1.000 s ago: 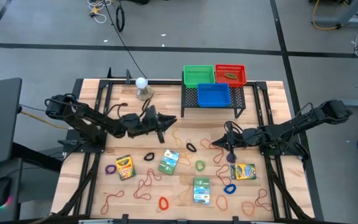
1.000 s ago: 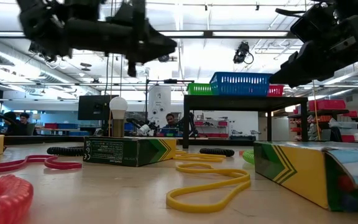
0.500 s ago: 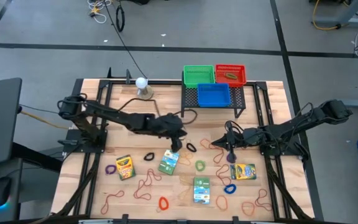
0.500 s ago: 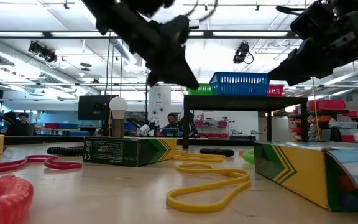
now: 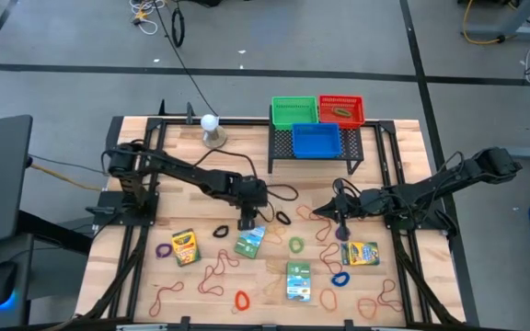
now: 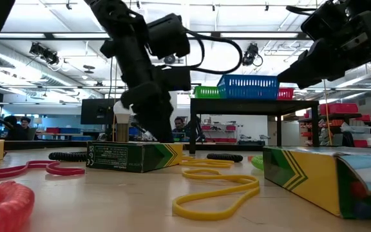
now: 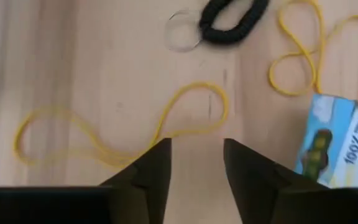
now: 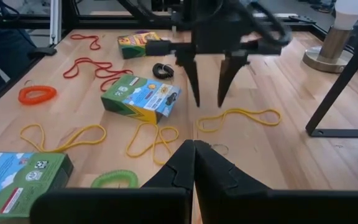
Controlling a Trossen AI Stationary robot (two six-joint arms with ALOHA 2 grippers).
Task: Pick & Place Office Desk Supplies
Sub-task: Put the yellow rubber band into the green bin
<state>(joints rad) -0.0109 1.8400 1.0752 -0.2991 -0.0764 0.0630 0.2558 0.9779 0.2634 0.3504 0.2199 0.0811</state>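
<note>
My left gripper [image 5: 247,221] points down, open, just above the table's middle. Its fingertips [image 7: 196,155] stand over a thin yellow rubber band [image 7: 188,115] that lies flat on the wood; the right wrist view shows them [image 8: 207,99] a little short of that band [image 8: 238,118]. A green crayon box [image 5: 249,241] lies just nearside of this gripper, and a black coil loop [image 7: 235,18] with a key ring lies right of it. My right gripper [image 5: 343,225] hovers shut right of middle [image 8: 193,155].
Crayon boxes [image 5: 184,246] [image 5: 361,253] [image 5: 298,280], reddish bands and coloured loops are scattered over the near half. A black rack with green, red and blue bins [image 5: 316,138] stands at the far edge, and a white bulb on a stand [image 5: 212,129] is left of it.
My left gripper has moved a little toward the table's near edge, tipped from level to pointing down, and dropped close to the table beside the green crayon box.
</note>
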